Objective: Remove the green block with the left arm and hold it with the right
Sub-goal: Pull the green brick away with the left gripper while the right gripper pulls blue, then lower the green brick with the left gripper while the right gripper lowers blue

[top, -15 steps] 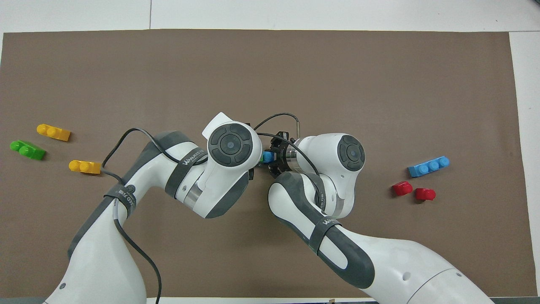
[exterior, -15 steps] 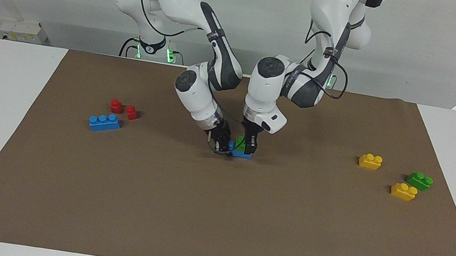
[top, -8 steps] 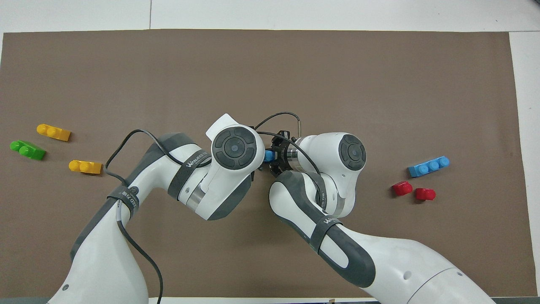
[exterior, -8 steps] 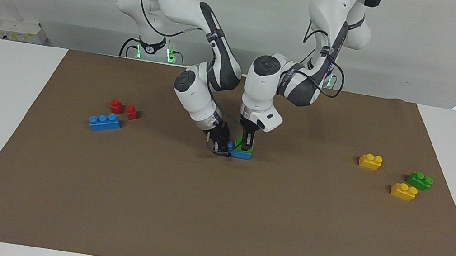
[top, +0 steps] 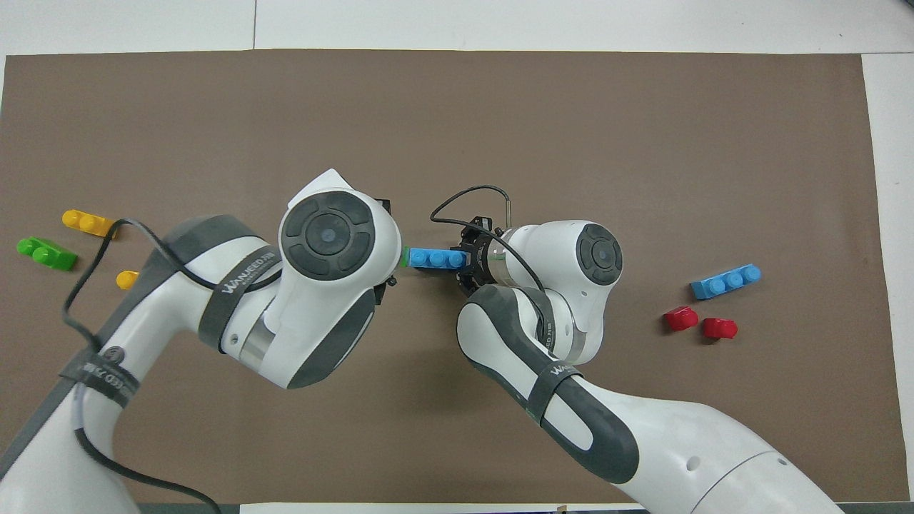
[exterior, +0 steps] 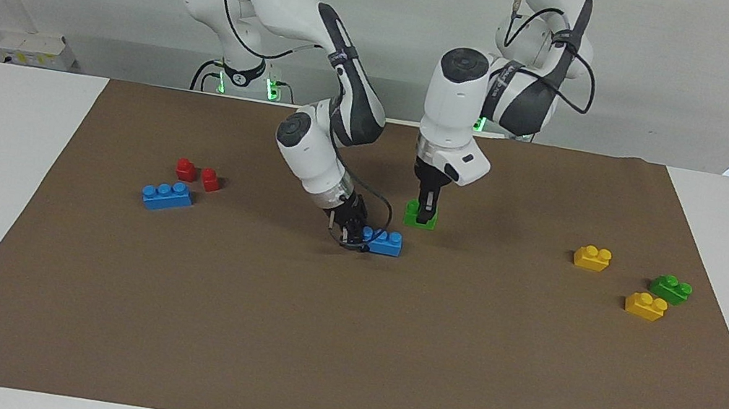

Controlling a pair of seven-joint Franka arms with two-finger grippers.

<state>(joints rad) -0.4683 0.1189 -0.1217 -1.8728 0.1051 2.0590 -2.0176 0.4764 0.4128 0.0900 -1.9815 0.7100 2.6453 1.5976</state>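
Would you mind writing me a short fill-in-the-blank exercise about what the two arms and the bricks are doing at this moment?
1. The left gripper is shut on the ____ block, lifted off the brick it sat on.
2. The right gripper holds the end of a ____ brick lying on the brown mat.
3. That held brick has ____ studs.
4. The two small loose bricks beside the other blue brick are ____.

Missing words: green; blue; three; red
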